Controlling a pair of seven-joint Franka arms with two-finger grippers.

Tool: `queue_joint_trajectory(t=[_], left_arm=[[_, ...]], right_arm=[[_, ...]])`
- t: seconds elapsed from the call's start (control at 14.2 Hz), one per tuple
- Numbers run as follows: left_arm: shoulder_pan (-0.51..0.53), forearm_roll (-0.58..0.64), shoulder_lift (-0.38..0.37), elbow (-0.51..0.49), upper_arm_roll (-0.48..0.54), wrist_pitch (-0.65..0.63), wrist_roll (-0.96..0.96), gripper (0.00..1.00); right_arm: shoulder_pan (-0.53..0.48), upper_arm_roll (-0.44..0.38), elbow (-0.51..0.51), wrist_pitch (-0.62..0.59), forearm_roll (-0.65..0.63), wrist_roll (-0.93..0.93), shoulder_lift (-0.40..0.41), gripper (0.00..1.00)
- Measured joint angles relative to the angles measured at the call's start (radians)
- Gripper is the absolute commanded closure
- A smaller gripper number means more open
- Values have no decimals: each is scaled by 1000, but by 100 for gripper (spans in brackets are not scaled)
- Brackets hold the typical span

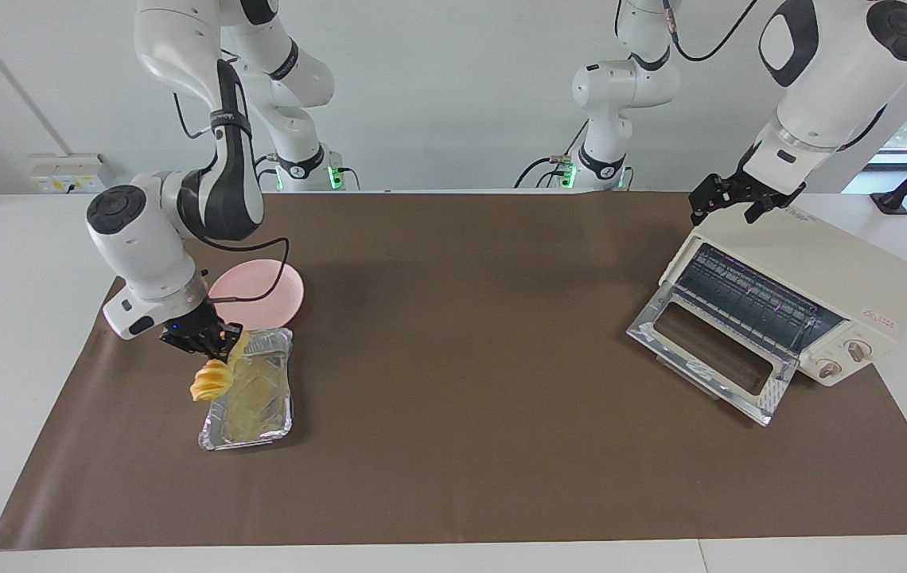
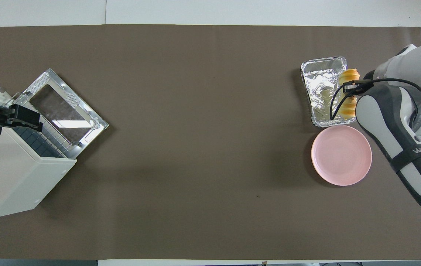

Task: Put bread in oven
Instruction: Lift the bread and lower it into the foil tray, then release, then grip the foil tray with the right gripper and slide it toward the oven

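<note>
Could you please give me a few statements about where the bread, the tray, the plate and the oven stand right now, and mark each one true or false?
1. The right gripper is shut on the bread, holding it in the air over the edge of the foil tray. True.
2. The pink plate still has the bread on it. False: the plate is bare.
3. The oven has its door open. True.
4. The left gripper is holding the oven door. False: it waits open above the oven's top corner, holding nothing.
5. The foil tray lies nearer to the robots than the pink plate. False: it lies farther from them.
</note>
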Motion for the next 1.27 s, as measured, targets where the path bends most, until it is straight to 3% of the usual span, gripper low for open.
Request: queue_joint_trajectory(t=[0.14, 0.21, 0.28, 0.35, 0.71, 0.99, 1.27], left_arm=[[0, 0, 0, 0, 0, 0, 0, 0], [0, 0, 0, 0, 0, 0, 0, 0], [0, 0, 0, 0, 0, 0, 0, 0], [0, 0, 0, 0, 0, 0, 0, 0], [0, 0, 0, 0, 0, 0, 0, 0], [0, 0, 0, 0, 0, 0, 0, 0], [0, 0, 0, 0, 0, 0, 0, 0]], right_arm=[[25, 1, 23, 0, 0, 0, 36, 73], [34, 1, 25, 0, 1, 1, 46, 52], [39, 1, 25, 2, 2, 5, 52, 19], [40, 1, 21, 7, 3, 10, 57, 3], [33, -2, 11, 19, 3, 5, 64, 0], [-24, -9, 26, 44, 3, -133, 65, 1], [-64, -9, 25, 104, 3, -207, 106, 8]])
